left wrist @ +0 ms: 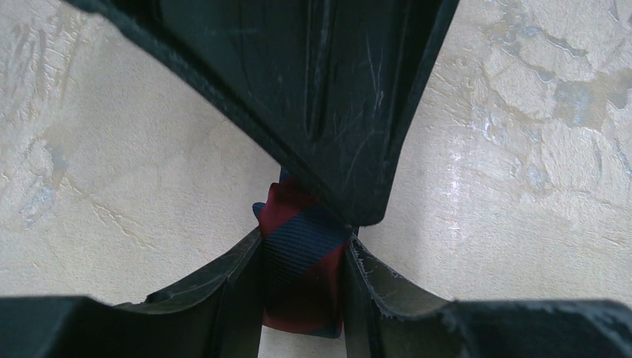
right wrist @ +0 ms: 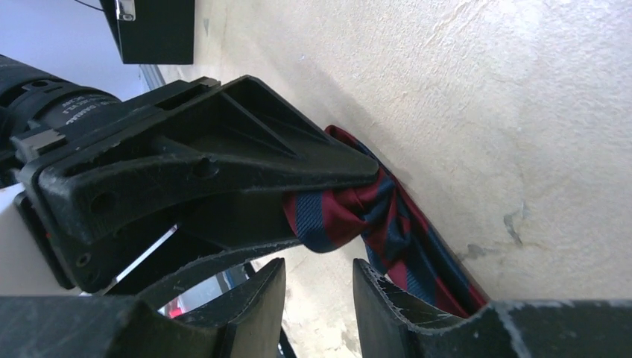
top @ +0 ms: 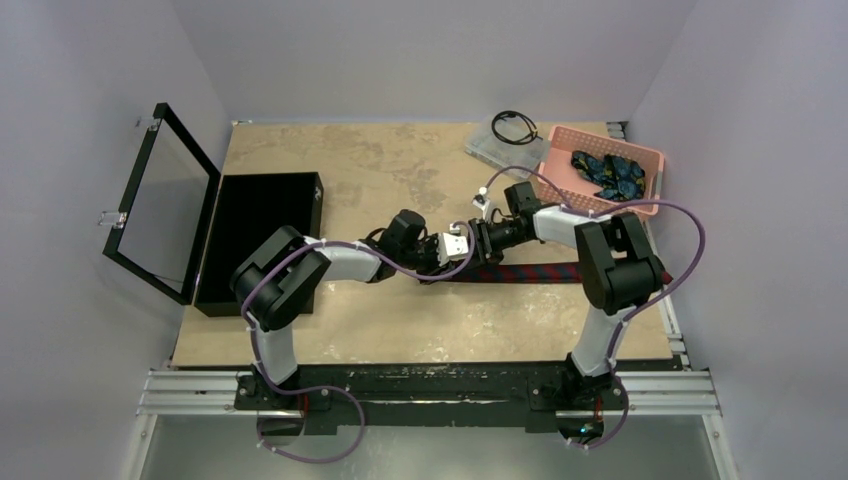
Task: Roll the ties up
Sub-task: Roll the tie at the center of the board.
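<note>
Table (top: pixel 400 330) holds one maroon tie (top: pixel 530 272), one basket (top: pixel 562 160) of blue ties (top: pixel 608 172)

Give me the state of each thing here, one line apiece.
maroon striped tie: one end rolled, rest laid out on the table
left gripper: shut on the rolled end
right gripper: open, holding nothing
black case: lid open
dark blue ties: bunched in the pink basket

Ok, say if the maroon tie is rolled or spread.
Mostly spread: tie end bunched in left pincer, rest straight on table.
</note>
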`<state>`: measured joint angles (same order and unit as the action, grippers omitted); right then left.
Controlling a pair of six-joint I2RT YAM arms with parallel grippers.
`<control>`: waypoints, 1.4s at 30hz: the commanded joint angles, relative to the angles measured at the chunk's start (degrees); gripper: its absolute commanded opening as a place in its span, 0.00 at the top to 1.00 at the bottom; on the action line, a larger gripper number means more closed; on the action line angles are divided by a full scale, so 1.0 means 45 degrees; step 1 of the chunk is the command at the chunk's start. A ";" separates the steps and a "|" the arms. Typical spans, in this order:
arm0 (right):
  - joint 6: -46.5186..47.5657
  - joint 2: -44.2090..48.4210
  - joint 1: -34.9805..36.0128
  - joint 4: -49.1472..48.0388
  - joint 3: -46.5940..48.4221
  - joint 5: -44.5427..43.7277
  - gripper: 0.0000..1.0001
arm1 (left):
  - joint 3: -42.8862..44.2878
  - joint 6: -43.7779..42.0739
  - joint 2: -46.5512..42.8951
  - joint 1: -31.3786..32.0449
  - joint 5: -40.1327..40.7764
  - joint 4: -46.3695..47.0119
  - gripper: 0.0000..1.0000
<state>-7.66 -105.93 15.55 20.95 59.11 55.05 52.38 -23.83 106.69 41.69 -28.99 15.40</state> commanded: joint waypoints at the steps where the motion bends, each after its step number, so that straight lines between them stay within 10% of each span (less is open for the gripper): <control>1: -0.0690 -0.0383 0.0156 -0.0959 0.0080 0.0242 0.61 | 0.0116 -0.0468 0.0137 0.0090 0.0650 -0.1162 0.63; 29: -0.1359 -0.0909 0.0272 -0.1615 0.0509 0.1064 0.67 | 0.0720 -0.1070 0.0304 0.0482 0.0916 -0.2121 0.64; 32: -0.1454 -0.0899 0.0314 -0.1789 0.0388 0.0917 0.82 | 0.0707 -0.1110 0.0277 0.0484 0.0940 -0.2210 0.63; 34: -0.1161 -0.0901 0.0314 -0.1472 0.0430 0.0662 0.98 | 0.0656 -0.1064 0.0195 0.0467 0.0954 -0.2201 0.57; 42: 0.0857 -0.1526 0.0107 0.0597 0.0683 -0.0342 1.00 | -0.1180 0.0187 -0.0770 -0.0610 -0.1548 0.1577 0.34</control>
<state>-9.28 -111.37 16.53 19.05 60.47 56.42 50.61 -26.26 105.10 41.58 -29.54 14.00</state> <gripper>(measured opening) 0.023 0.652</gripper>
